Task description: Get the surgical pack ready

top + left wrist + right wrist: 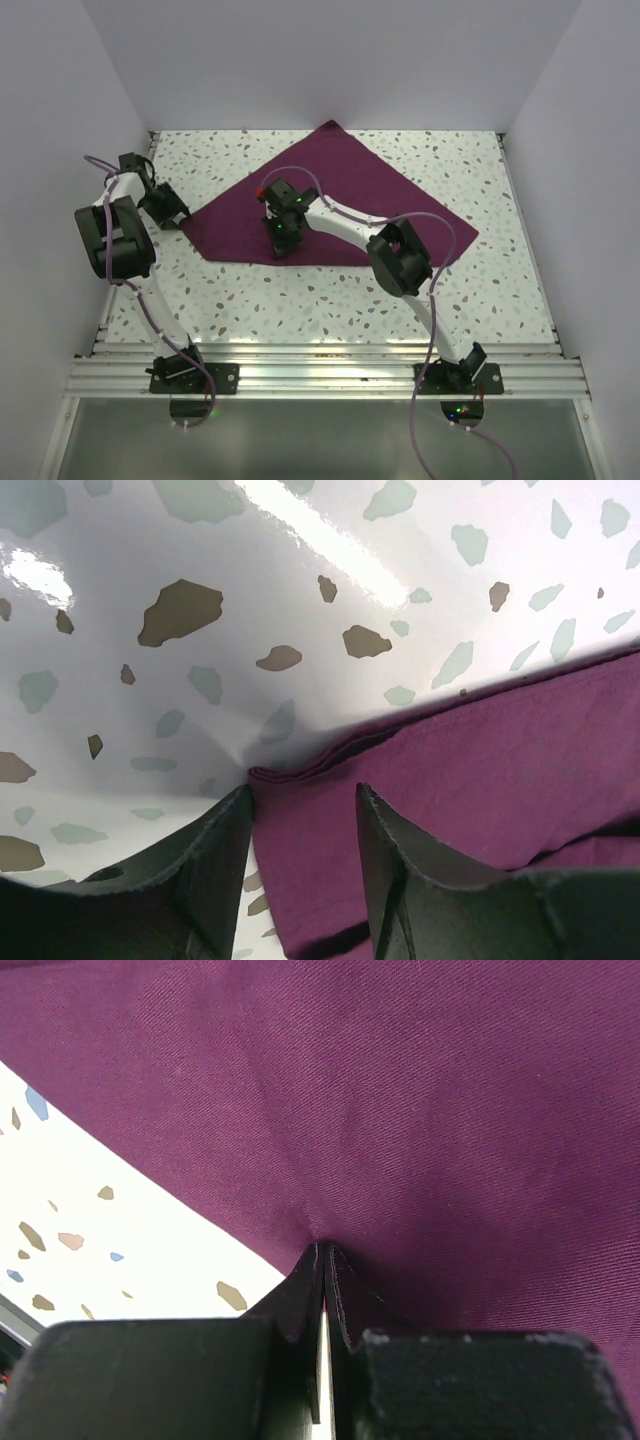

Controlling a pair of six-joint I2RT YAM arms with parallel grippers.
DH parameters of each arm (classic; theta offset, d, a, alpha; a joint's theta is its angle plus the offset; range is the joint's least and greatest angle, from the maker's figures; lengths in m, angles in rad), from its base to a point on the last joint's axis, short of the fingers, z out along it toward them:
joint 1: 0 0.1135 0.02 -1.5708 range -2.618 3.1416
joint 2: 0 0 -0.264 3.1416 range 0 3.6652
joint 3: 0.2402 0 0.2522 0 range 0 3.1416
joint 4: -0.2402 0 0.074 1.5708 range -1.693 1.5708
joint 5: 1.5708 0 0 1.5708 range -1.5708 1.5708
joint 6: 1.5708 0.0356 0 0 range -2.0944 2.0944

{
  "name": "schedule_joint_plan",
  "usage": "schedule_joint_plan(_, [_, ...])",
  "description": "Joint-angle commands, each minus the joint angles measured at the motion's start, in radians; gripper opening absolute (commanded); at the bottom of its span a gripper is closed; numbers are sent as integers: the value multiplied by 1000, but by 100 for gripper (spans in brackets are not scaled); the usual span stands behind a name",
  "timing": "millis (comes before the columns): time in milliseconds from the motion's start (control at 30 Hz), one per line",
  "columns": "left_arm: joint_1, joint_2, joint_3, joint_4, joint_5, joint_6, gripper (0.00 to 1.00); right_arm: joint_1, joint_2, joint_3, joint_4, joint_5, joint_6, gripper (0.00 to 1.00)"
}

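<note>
Table (330, 300): left hand (302, 792) straddles surgical pack (480, 760) corner

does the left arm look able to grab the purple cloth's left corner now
Likely yes: the left gripper straddles the surgical pack's corner with its fingers apart, and nothing else lies in the way.

Top camera looks down from behind; both wrist cameras hover close over the surgical pack (360, 175).

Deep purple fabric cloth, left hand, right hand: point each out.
Deep purple fabric cloth (370, 185): top view, sheet's bare middle.
Left hand (303, 792): left wrist view, midway between fingertips.
Right hand (322, 1250): right wrist view, closed fingertips.
</note>
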Motion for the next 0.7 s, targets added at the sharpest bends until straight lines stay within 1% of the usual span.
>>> schedule_joint_plan(0, [9, 27, 17, 17, 23, 23, 49, 10, 34, -14, -7, 19, 1, 0])
schedule_joint_plan(67, [8, 32, 10, 21, 25, 24, 43, 10, 37, -8, -9, 18, 6, 0])
schedule_joint_plan(133, [9, 42, 12, 26, 23, 29, 40, 10, 38, -6, -9, 19, 6, 0])
schedule_joint_plan(167, [8, 47, 15, 24, 23, 33, 30, 10, 41, -6, -7, 16, 6, 1])
schedule_joint_plan(200, [9, 53, 21, 21, 23, 37, 24, 10, 41, -3, -12, 16, 6, 1])
schedule_joint_plan(233, [8, 53, 23, 21, 26, 38, 14, 10, 43, 0, -16, 19, 5, 1])
schedule_joint_plan(333, [8, 32, 21, 26, 38, 41, 2, 10, 40, 1, -21, 19, 5, 1])
schedule_joint_plan(367, [8, 24, 18, 29, 43, 43, 0, 8, 41, 3, -22, 19, 3, 1])
schedule_joint_plan(567, [5, -89, -25, 35, 86, 27, 0, 10, 52, 21, -38, 16, -5, 1])
schedule_joint_plan(667, [-15, -152, -42, 27, 109, 14, 0, 8, 57, 34, -56, 18, -11, 1])
